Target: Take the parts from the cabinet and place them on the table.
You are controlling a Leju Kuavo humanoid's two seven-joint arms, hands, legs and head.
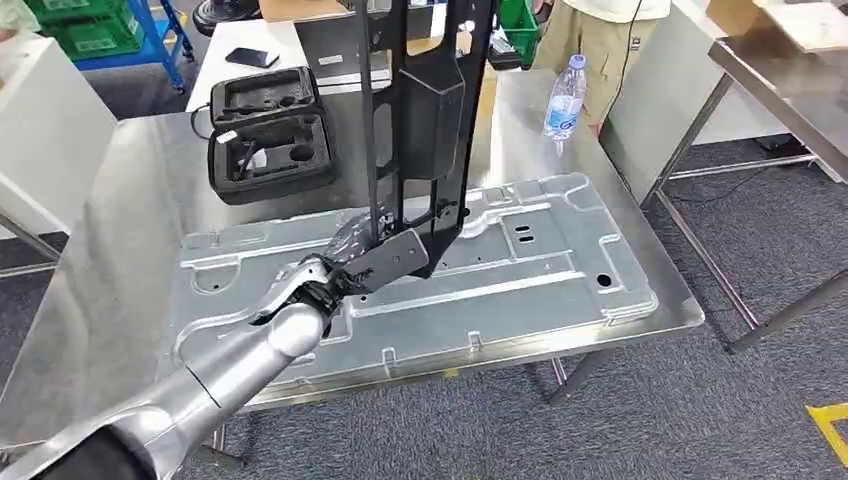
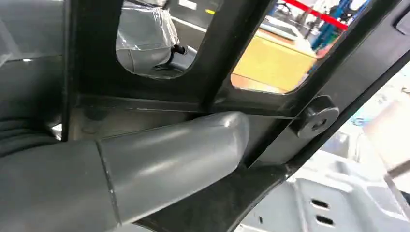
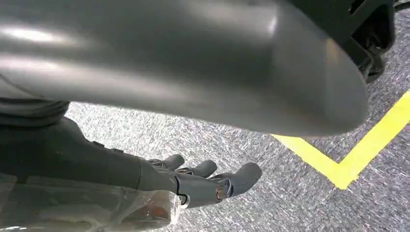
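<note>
A tall black plastic frame part (image 1: 425, 110) stands upright over the steel table (image 1: 120, 260). My left hand (image 1: 365, 255) grips its lower end, just above a large silver stamped metal panel (image 1: 520, 275) lying flat on the table. In the left wrist view my grey thumb (image 2: 174, 159) presses against the black frame part (image 2: 203, 92), with the silver panel (image 2: 333, 198) below. My right hand (image 3: 203, 181) hangs by my side above grey carpet, fingers apart and holding nothing.
An open black case sits at the table's back left. A clear water bottle (image 1: 564, 98) stands at the back right, with a person in tan trousers (image 1: 590, 45) behind it. Another steel table (image 1: 790, 80) is at the far right. Yellow floor tape (image 3: 348, 159) marks the carpet.
</note>
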